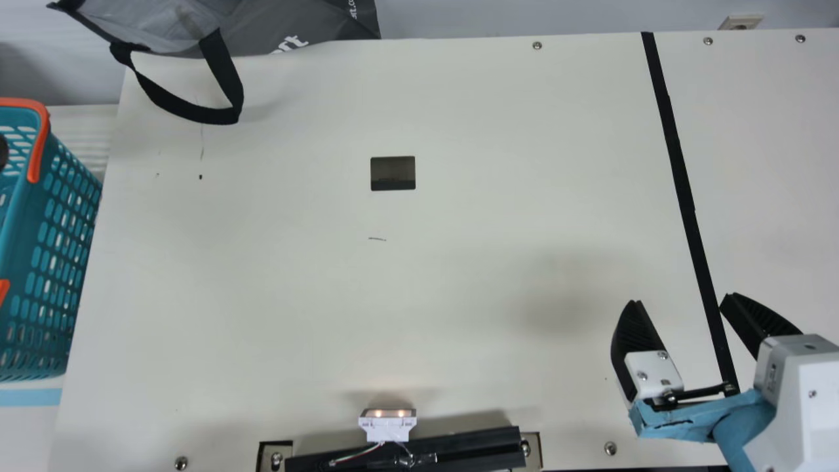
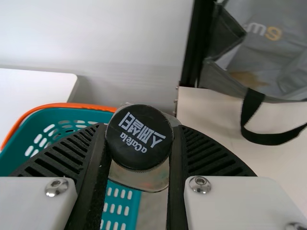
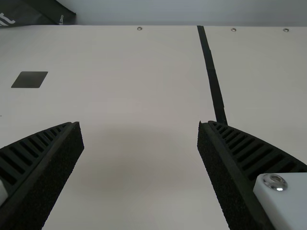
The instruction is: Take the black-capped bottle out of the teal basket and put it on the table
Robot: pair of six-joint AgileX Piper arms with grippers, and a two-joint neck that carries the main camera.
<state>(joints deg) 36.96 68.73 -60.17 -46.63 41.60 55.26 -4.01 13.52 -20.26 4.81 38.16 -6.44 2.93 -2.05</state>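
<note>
At the main view's left edge stands the teal basket (image 1: 49, 262) with orange handles, beside the table. In the left wrist view my left gripper (image 2: 141, 143) is shut on the black-capped bottle (image 2: 139, 137), its cap between the two fingers and clear body below. The bottle is over or beside the rim of the teal basket (image 2: 67, 115); which one I cannot tell. My right gripper (image 1: 682, 298) is over the table's right part, fingers wide apart. The right wrist view shows the right gripper (image 3: 140, 127) open with only table between its fingers.
The cream table (image 1: 459, 262) has a small rectangular opening (image 1: 393, 174) and a black strip (image 1: 682, 177) on its right. A grey bag (image 1: 262, 26) lies at the back left, its black strap over the table. A small lit device (image 1: 387, 425) sits at the front edge.
</note>
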